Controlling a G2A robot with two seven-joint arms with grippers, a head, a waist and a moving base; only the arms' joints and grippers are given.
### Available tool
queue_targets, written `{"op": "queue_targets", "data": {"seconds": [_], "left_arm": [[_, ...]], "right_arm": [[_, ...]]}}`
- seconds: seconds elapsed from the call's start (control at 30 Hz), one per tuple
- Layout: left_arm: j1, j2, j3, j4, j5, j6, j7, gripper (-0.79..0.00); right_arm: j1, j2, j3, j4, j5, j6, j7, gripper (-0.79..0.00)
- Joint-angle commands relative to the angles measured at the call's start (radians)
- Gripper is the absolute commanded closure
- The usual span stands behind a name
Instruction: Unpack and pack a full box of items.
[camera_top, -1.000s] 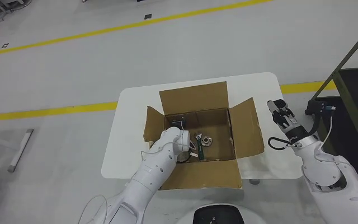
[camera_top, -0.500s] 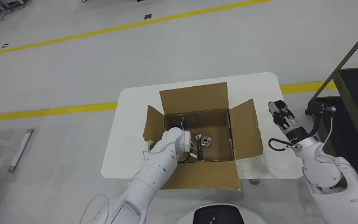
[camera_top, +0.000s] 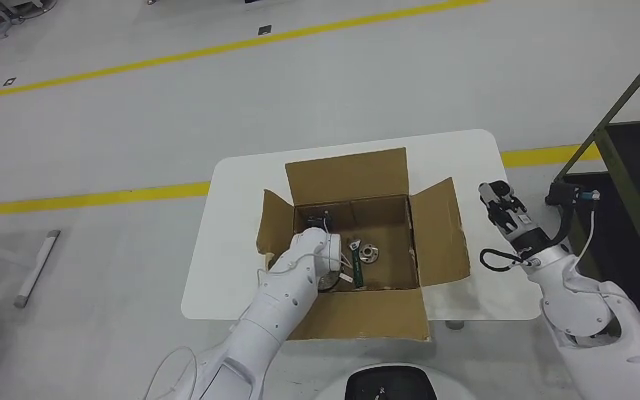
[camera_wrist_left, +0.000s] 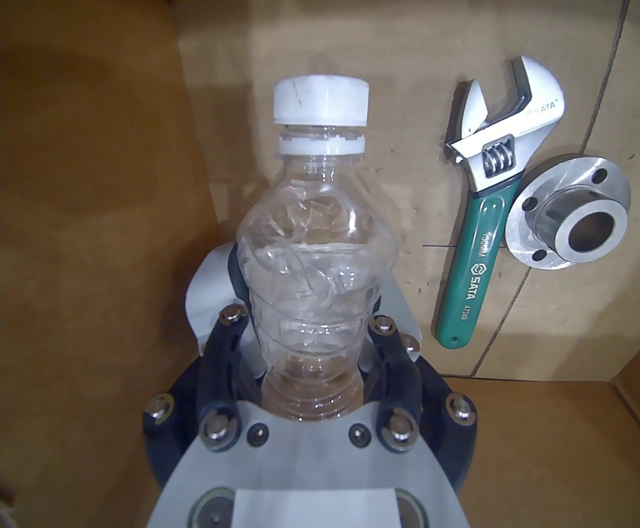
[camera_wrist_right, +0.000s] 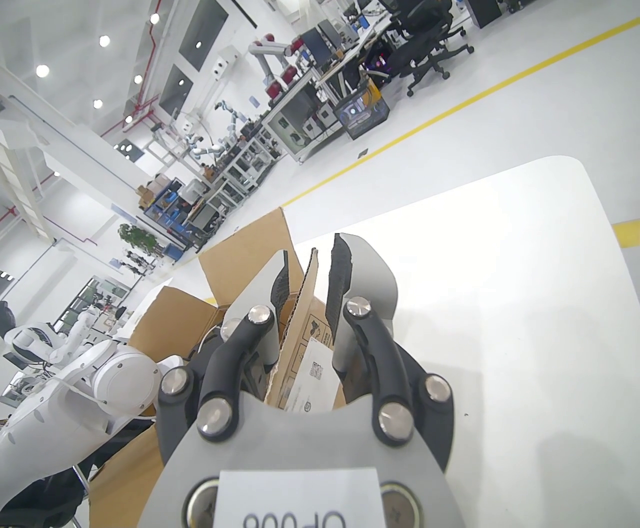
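Not much movement in this last second, and that's the story. The left gripper (camera_wrist_left: 307, 320) is down inside the cardboard box (camera_top: 348, 175), at about nine o'clock of its floor in the top view. Its fingers are clamped round the lower body of a clear plastic bottle (camera_wrist_left: 315, 240) with a white cap. Against the top views of the last second, the left forearm has only crept a touch toward the box's near wall. There's no real rise out of the box to speak of. So the grip looks made, and the lift looks like the step now in hand.

Two more things wait on the box floor. A green-handled wrench (camera_wrist_left: 492, 200) lies at roughly four o'clock of the left gripper in the top view. A round metal flange (camera_wrist_left: 570, 217) sits against its handle. By that count the unpacking is nowhere near done.

Out at three o'clock of the box, the right gripper (camera_wrist_right: 311, 260) has barely stirred. It hangs over the white table (camera_top: 240, 240) just beyond the right-hand flap, fingers apart and holding nothing. Its wrist view lines the flap's edge up between the fingers, but the top view shows a gap there.
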Motion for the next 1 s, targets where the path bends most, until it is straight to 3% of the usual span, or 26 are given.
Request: {"op": "queue_targets", "data": {"seconds": [0.0,0.03,0.1,0.13,0.17,0.2,0.37,0.63,0.67,0.7,0.77,0.8,0.83,0.97], "left_arm": [[0.0,-0.002,-0.002,0.0,0.005,0.001,0.001,-0.209],[0.0,-0.002,-0.002,-0.005,0.009,-0.001,0.005,0.0],[0.002,-0.003,-0.007,-0.01,0.013,0.004,0.011,0.0],[0.003,-0.003,-0.01,-0.016,0.015,0.003,0.013,0.0],[0.005,-0.002,-0.014,-0.024,0.014,0.0,0.015,0.0],[0.008,-0.001,-0.022,-0.032,0.006,-0.003,0.011,0.0],[0.026,0.008,-0.046,-0.091,0.03,0.0,0.001,0.0],[0.092,0.037,-0.1,-0.265,0.094,0.014,-0.039,0.0],[0.105,0.042,-0.109,-0.293,0.103,0.013,-0.047,0.0],[0.116,0.046,-0.116,-0.323,0.116,0.01,-0.056,0.0],[0.142,0.056,-0.133,-0.384,0.135,0.0,-0.077,0.0],[0.155,0.06,-0.142,-0.413,0.149,-0.002,-0.084,0.0],[0.168,0.066,-0.149,-0.438,0.173,0.0,-0.091,0.0],[0.219,0.08,-0.177,-0.531,0.22,-0.004,-0.123,0.0]], "right_arm": [[0.0,0.0,0.0,0.0,0.003,0.0,0.002,-0.169],[-0.001,0.0,0.0,0.0,0.006,0.0,0.004,-0.179],[-0.002,0.0,-0.003,-0.005,0.017,-0.003,0.012,-0.24],[-0.002,0.0,-0.003,-0.007,0.027,-0.004,0.021,-0.354],[-0.003,0.0,-0.002,-0.01,0.036,-0.001,0.033,-0.717],[-0.003,0.001,0.0,-0.014,0.04,0.004,0.054,-0.785],[0.004,0.005,0.001,-0.022,0.097,0.033,0.159,-0.785],[0.031,0.007,-0.039,0.023,0.056,0.041,0.205,-0.785],[0.037,0.006,-0.046,0.03,0.055,0.043,0.208,-0.588],[0.041,0.006,-0.055,0.036,0.055,0.043,0.211,-0.323],[0.053,0.005,-0.068,0.05,0.049,0.045,0.219,-0.182],[0.058,0.005,-0.075,0.056,0.043,0.044,0.222,-0.043],[0.063,0.004,-0.081,0.062,0.044,0.047,0.221,0.0],[0.079,0.002,-0.101,0.087,0.056,0.05,0.223,0.0]]}}
